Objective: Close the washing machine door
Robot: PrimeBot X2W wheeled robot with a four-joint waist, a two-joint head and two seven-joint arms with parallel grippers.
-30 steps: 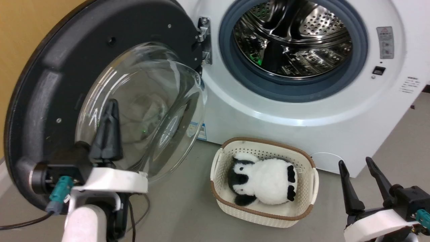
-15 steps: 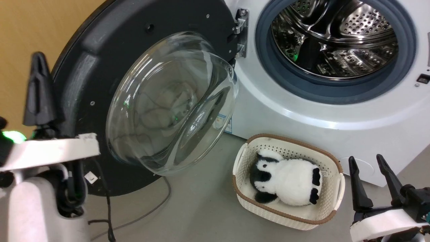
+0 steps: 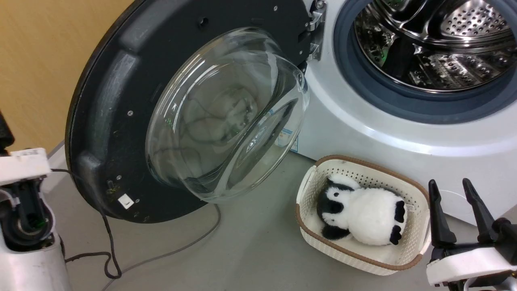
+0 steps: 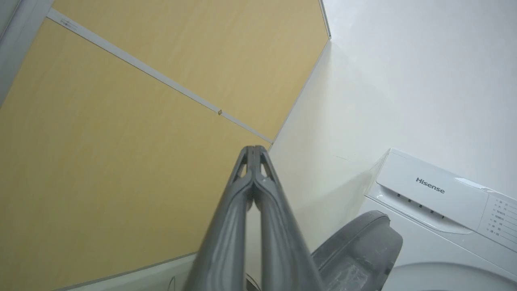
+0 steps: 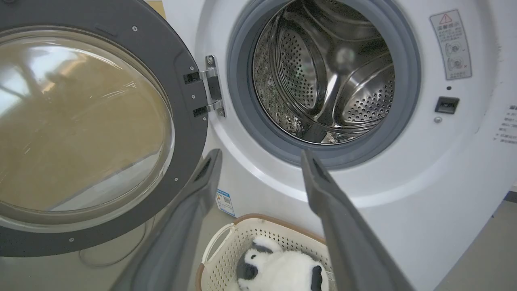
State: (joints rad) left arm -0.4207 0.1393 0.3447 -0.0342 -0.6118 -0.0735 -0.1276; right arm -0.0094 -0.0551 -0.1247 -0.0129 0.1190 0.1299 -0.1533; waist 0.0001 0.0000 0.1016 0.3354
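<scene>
Washing machine door (image 3: 109,121) stands swung wide open, hinged left of the steel drum (image 3: 436,48) in the head view, its glass bowl window bulging outward and the drum mouth exposed. Left hand (image 4: 253,155) is pressed together and empty, pointing up at the yellow wall (image 4: 101,141). Right hand (image 3: 449,184) is spread and empty, low at the right, just beside a cream basket (image 3: 309,190) on the floor holding a black-and-white plush toy (image 3: 371,214).
</scene>
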